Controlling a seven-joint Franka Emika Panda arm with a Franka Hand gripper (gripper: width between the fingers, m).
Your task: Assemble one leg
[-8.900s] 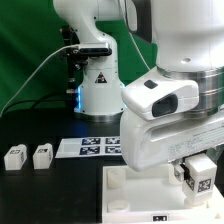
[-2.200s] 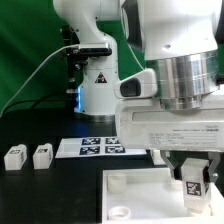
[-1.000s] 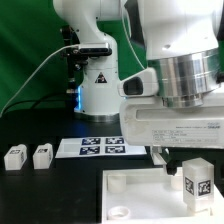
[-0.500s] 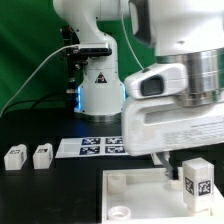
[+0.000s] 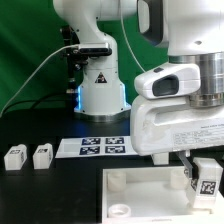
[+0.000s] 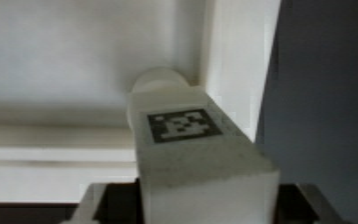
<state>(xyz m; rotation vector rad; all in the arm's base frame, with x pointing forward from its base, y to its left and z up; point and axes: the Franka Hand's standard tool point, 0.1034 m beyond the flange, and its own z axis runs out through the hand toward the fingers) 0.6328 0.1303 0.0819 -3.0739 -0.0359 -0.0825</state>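
Wrist view: the gripper (image 6: pixel 202 203) is clamped on the leg (image 6: pixel 190 150), jaws pressed to both sides of the white block, whose tagged face is turned toward the camera. The leg's far end points into a corner of the large white tray-like piece (image 5: pixel 135 186); whether it touches there cannot be told. In the exterior view the held leg (image 5: pixel 208 182) stands upright over that piece's corner at the exterior view's right. Two spare legs (image 5: pixel 15 157) lie close together at the exterior view's left, beside the marker board (image 5: pixel 100 146).

We read no words or numbers, a warning triangle (image 5: pixel 101 78) on the robot base (image 5: pixel 100 95), a square marker tag on the leg (image 6: pixel 197 150), 4 tags on the marker board (image 5: pixel 100 146)
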